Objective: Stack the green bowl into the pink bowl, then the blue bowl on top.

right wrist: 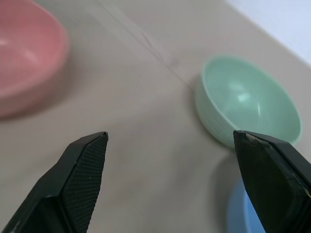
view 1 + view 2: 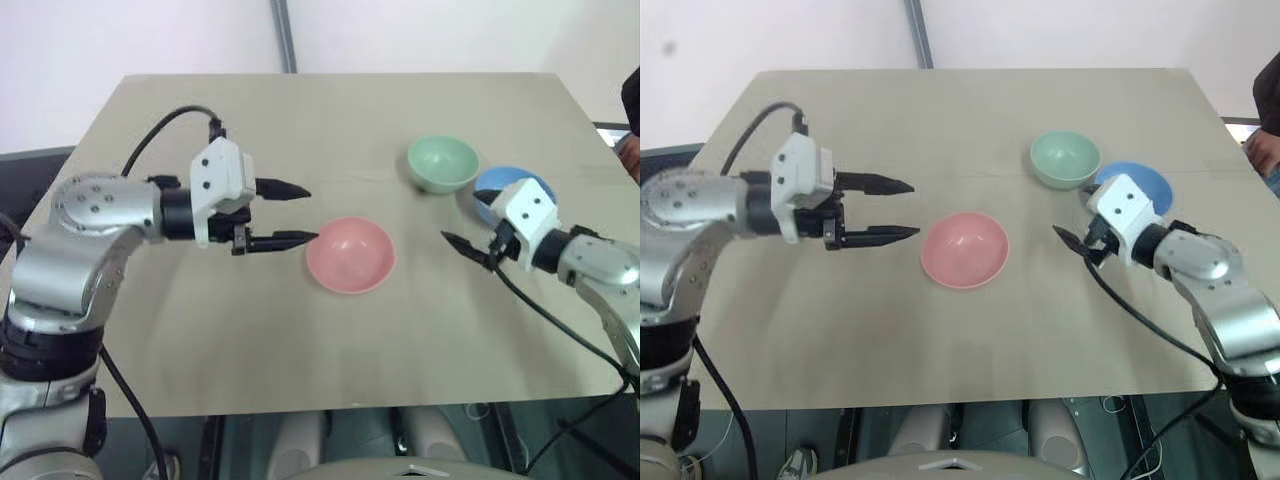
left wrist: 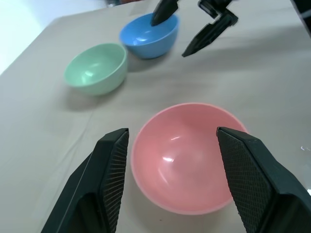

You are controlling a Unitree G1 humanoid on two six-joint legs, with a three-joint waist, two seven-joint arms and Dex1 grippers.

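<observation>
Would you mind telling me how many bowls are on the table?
3: the glossy salmon-pink bowl mid-table, the pale mint-green bowl farther back right, and the sky-blue bowl beside it, partly behind the right gripper.

Pink bowl (image 2: 350, 255) mid-table, part-open left gripper (image 2: 296, 214) just beside it, green bowl (image 2: 442, 163) and blue bowl (image 2: 505, 186) touching behind open right gripper (image 2: 462, 245).
</observation>
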